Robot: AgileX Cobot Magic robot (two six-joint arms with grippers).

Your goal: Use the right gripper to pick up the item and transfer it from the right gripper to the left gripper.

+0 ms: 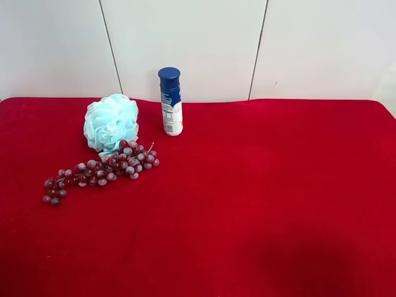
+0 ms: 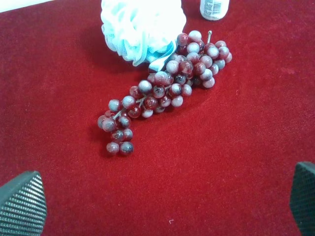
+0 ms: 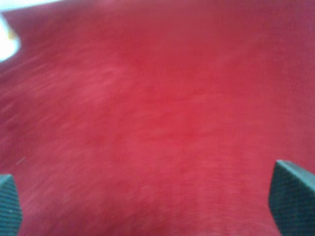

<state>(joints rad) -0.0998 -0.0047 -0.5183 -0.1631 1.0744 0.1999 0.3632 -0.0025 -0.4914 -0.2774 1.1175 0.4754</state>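
The pale-blue mesh bath pouf (image 1: 111, 122) sits on the red cloth at the back left, touching the bunch of grapes in front of it. It also shows in the left wrist view (image 2: 140, 24), cut off by the frame edge. No arm shows in the exterior high view. My left gripper (image 2: 167, 201) is open and empty, its fingertips (image 2: 22, 204) wide apart, some way short of the grapes and pouf. My right gripper (image 3: 157, 201) is open and empty over bare red cloth, its fingertips (image 3: 290, 194) wide apart; the pouf is out of its view.
A bunch of red-purple grapes (image 1: 102, 170) lies in front of the pouf; it also shows in the left wrist view (image 2: 165, 88). A blue-capped white bottle (image 1: 171, 101) stands upright just right of the pouf. A white panelled wall (image 1: 198, 43) runs behind the table.
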